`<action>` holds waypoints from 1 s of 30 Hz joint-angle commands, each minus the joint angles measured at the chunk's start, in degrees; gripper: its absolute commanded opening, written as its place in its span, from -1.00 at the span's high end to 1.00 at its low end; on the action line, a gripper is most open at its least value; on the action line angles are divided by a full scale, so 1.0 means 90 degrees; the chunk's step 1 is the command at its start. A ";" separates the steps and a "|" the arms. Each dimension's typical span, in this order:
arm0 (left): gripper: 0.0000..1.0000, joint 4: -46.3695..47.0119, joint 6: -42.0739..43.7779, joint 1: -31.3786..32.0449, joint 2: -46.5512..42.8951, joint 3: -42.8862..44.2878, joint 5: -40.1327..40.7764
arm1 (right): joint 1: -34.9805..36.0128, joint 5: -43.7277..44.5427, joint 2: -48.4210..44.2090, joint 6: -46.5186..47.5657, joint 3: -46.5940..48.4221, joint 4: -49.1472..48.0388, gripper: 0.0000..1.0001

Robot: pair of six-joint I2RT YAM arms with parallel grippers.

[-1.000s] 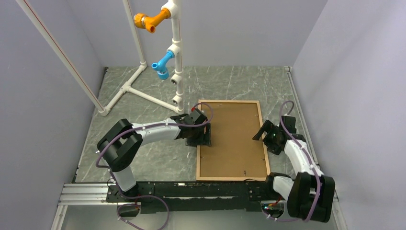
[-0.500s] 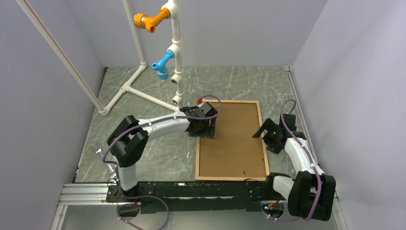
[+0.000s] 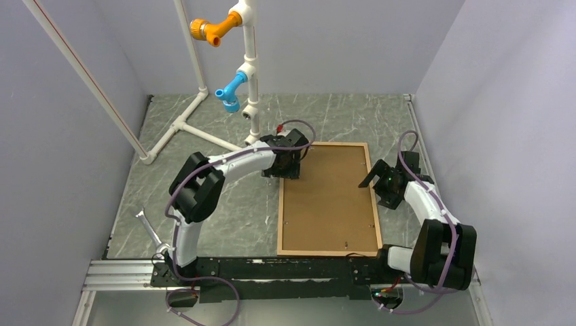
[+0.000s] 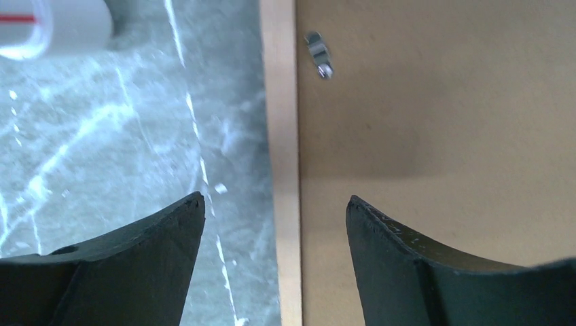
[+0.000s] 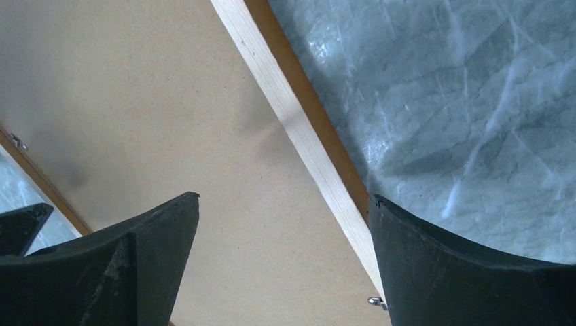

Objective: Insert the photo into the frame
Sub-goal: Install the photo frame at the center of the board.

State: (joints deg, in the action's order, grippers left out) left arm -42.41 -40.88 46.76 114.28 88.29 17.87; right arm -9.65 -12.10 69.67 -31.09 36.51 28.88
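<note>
The frame (image 3: pixel 372 197) lies face down on the table, its light wooden rim around a brown hardboard backing sheet (image 3: pixel 329 197). The photo is hidden. My left gripper (image 3: pixel 288 163) is open, its jaws astride the frame's left rail (image 4: pixel 280 136) near the far left corner, with a small metal clip (image 4: pixel 318 54) just ahead. My right gripper (image 3: pixel 378 185) is open, its jaws astride the frame's right rail (image 5: pixel 299 136), one finger over the backing sheet (image 5: pixel 136 102), the other over the table.
A white pipe stand (image 3: pixel 248 68) with an orange fitting (image 3: pixel 207 28) and a blue fitting (image 3: pixel 231 92) rises just left of the frame's far left corner. Grey walls close in on both sides. A small metal tool (image 3: pixel 151 229) lies on the table at the left.
My left gripper has moved away along the frame's left rail, from its middle to near the far corner. My right gripper has shifted slightly farther along the right rail.
</note>
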 commanded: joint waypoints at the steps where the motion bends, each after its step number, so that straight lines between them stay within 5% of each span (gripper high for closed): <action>1: -0.58 0.0158 0.0338 -0.0356 0.0220 0.0402 -0.0146 | -0.0094 0.0070 0.0236 0.0182 0.0363 -0.0297 -0.92; 11: -0.54 0.0512 0.0680 -0.0633 0.0778 0.1137 -0.0709 | -0.0187 0.0139 0.0711 0.0289 0.0439 -0.0570 -0.84; 30: -0.18 0.0346 0.0021 -0.0801 0.1654 0.1816 -0.0433 | -0.0206 0.0178 0.0864 0.0481 0.0469 -0.0592 -0.81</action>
State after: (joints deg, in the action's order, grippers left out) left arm -39.66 -39.22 39.70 127.57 102.80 13.06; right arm -11.22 -10.57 77.58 -27.81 38.57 25.15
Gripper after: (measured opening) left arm 0.620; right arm 0.906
